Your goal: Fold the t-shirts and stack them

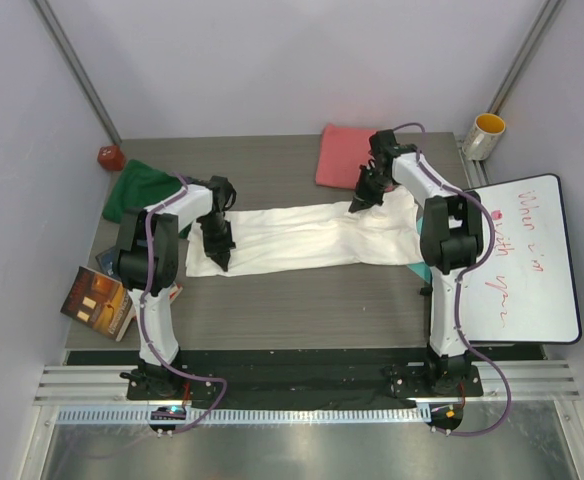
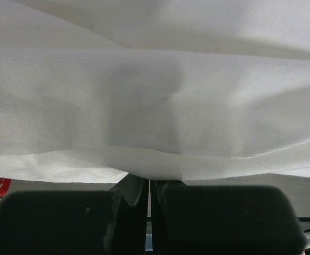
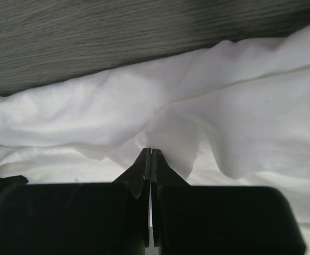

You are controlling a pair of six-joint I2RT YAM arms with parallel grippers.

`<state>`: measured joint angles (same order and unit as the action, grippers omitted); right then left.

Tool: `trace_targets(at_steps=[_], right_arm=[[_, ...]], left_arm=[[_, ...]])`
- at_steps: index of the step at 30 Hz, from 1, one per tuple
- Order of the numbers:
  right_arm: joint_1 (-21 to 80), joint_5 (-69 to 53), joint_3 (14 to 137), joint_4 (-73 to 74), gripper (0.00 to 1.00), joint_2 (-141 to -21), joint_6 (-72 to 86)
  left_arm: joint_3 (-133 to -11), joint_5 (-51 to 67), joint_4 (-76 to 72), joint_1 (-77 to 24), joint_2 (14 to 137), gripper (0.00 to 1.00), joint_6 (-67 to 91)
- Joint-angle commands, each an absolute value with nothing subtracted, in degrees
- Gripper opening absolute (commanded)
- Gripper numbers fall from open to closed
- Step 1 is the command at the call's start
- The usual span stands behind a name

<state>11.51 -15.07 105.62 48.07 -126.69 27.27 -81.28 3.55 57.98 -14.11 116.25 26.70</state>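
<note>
The left gripper [image 2: 148, 183] has its two dark fingers pressed flat together, and their tips vanish under the near hem of the white t-shirt [image 1: 302, 235]. It looks like a pinch on that edge of the cloth, which fills the whole wrist view above the fingers. From overhead, this claw points down onto the shirt's left end.

The right gripper [image 3: 151, 151] is closed just as tight. A small fold of the same white cloth rises right at its tips, so it has hold of the shirt too, along the far edge towards the right end. Behind the fold there are soft wrinkles, then bare grey wood.

The white shirt lies as a long band across the middle of the table [image 1: 302, 310], between the two arms, bunched and wider at the right.

The dark green t-shirt [image 1: 137, 190] sits in a loose heap at the far left, just beyond the left arm's elbow. The coral-pink t-shirt [image 1: 342, 155] lies as a flat folded square at the back, just behind the right claw and apart from the white one.

Further out, a small red object [image 1: 109, 157] rests in the far left corner, some glossy books [image 1: 97, 295] hang off the left edge, a yellow mug [image 1: 484, 135] stands at the far right, and a scribbled whiteboard [image 1: 522, 260] lies along the right side.
</note>
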Motion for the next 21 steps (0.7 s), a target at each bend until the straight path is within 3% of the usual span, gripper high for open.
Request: trace_targets(at_steps=[1,18,21], right_arm=[[11.34,-15.29,109.42,48.34,0.01,-128.22,26.81],[11.25,-19.15,120.4,47.82,0.01,-133.94,27.33],[11.25,-19.6,122.33,47.63,0.07,-132.9,27.25]], left_arm=[[-79.98,2.02,55.11,-13.71,118.83,0.0,26.02],[-79.01,2.81,54.93,-13.8,119.09,0.0,25.75],[-79.1,2.64,55.02,-13.71,119.0,0.0,25.84]])
